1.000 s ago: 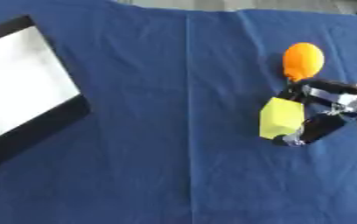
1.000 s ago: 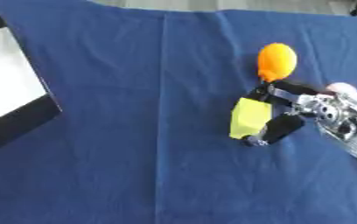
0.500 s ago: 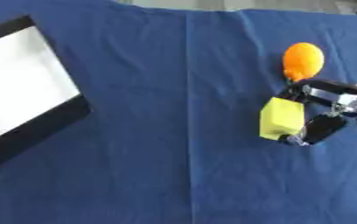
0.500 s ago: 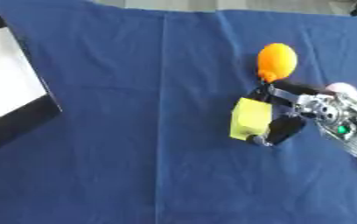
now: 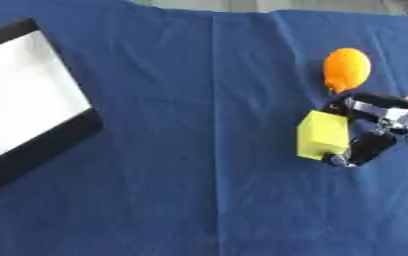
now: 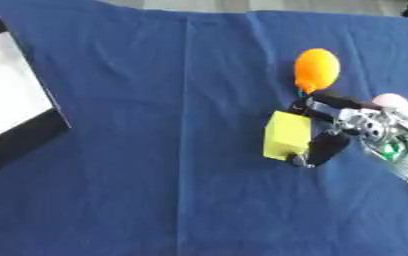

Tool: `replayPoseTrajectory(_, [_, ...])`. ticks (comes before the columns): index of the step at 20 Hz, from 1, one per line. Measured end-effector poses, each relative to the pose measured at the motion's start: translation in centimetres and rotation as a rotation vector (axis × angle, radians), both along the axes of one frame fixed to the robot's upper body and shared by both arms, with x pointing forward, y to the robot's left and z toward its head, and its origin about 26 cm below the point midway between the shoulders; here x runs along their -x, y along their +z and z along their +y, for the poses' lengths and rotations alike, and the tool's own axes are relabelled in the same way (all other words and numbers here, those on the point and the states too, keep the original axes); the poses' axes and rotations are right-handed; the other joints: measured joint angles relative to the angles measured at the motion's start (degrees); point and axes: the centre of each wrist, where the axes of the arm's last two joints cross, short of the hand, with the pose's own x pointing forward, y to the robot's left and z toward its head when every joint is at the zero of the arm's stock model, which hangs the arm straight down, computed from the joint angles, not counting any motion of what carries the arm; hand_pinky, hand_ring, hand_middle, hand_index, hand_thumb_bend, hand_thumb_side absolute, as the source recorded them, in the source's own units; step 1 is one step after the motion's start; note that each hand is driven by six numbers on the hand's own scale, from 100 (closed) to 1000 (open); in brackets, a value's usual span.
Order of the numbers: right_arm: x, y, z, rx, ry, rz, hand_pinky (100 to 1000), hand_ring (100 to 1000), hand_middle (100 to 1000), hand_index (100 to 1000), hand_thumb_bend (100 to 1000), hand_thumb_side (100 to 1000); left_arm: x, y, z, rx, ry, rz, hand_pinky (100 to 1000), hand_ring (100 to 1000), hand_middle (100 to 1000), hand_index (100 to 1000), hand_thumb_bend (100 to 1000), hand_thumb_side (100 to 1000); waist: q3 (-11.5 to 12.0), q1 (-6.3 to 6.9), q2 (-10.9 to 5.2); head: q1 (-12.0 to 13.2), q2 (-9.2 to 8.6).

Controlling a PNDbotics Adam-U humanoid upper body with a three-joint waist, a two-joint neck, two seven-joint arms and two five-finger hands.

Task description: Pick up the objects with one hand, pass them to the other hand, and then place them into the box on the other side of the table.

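Only one hand is well in view, our right hand (image 6: 347, 127), coming in from 3 o'clock, and it has its fingers and thumb curled round the yellow block (image 6: 287, 135). The block sits at the hand's 9 o'clock side, long axis running roughly 12 to 6, pinched between a finger (image 6: 330, 101) along its top edge and the thumb (image 5: 366, 149) under its lower corner. We cannot tell whether it is off the blue cloth (image 5: 181, 150) or resting on it. An orange object (image 5: 346, 69) lies just beyond, at 12 o'clock from the block, near the finger but apart from the block. Something pale pink (image 6: 389, 102) shows behind the hand. The box (image 5: 24, 107) lies well apart at 9 o'clock, on the far-left side, so we judge the block must go across to our left hand, which shows only as a dark tip over the box in the left eye view.
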Motion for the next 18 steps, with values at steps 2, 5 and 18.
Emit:
replayPoseTrajectory(2, [0.0,0.0,0.0,-0.015,0.001,0.003,773,734,589,680,408,100,0.0,0.0,0.0,0.000,0.000,0.001,1000,784,756,822,182,1000,-0.06,0.00,0.00,0.01,0.00])
replayPoseTrajectory(5, [-0.1,0.1,0.1,-0.042,0.001,-0.005,755,694,523,622,323,100,0.0,0.0,0.0,-0.001,-0.001,0.002,1000,784,756,822,180,1000,-0.24,0.00,0.00,0.13,0.04])
replayPoseTrajectory(18, [-0.4,2.0,-0.6,-0.293,0.029,-0.090,732,647,465,593,238,100,0.4,-0.7,0.3,0.001,0.010,0.018,1000,785,757,822,170,966,-1.95,0.87,-1.72,1.66,1.37])
